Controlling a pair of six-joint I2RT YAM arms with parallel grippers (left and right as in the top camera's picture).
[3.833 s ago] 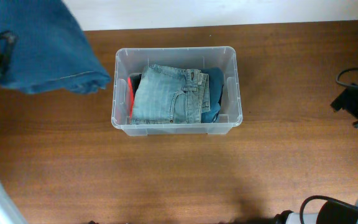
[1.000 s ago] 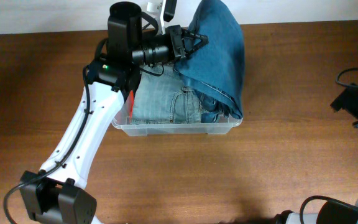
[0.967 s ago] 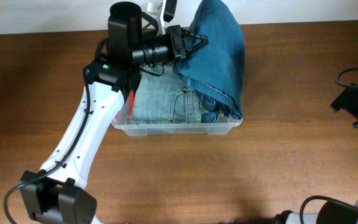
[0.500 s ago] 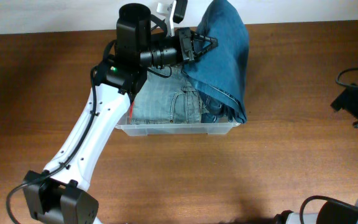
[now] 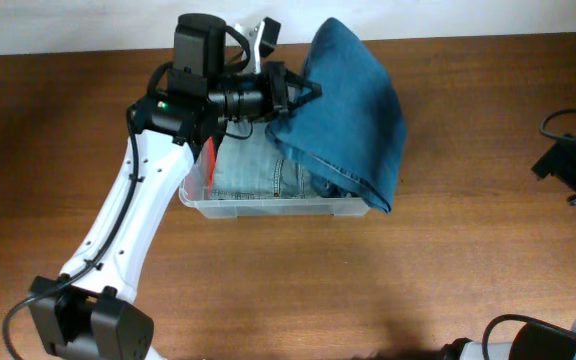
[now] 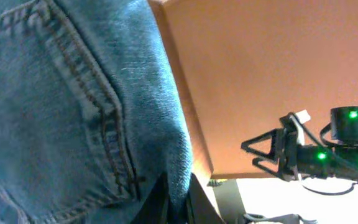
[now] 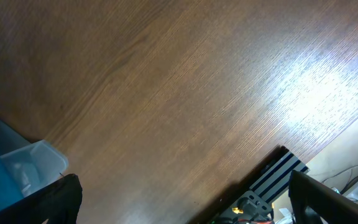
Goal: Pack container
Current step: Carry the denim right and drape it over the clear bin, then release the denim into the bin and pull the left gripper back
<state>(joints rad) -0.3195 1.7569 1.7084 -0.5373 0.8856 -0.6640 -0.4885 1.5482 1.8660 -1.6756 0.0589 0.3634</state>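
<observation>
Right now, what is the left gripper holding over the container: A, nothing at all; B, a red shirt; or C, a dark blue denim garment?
C: the left gripper is shut on the dark blue denim garment, which drapes over the right end of the container.

One clear plastic bin (image 5: 268, 208). Two pairs of denim: dark blue jeans (image 5: 353, 120), pale washed jeans (image 5: 248, 170). One red item (image 5: 209, 160), mostly hidden, kind unclear. Two white robot arms (image 5: 128, 230). One wooden table (image 5: 468, 280).

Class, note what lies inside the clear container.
Folded light-wash jeans and a red strip beside them show in the container. The dark jeans, gripped by the left hand, cover the rest.
</observation>
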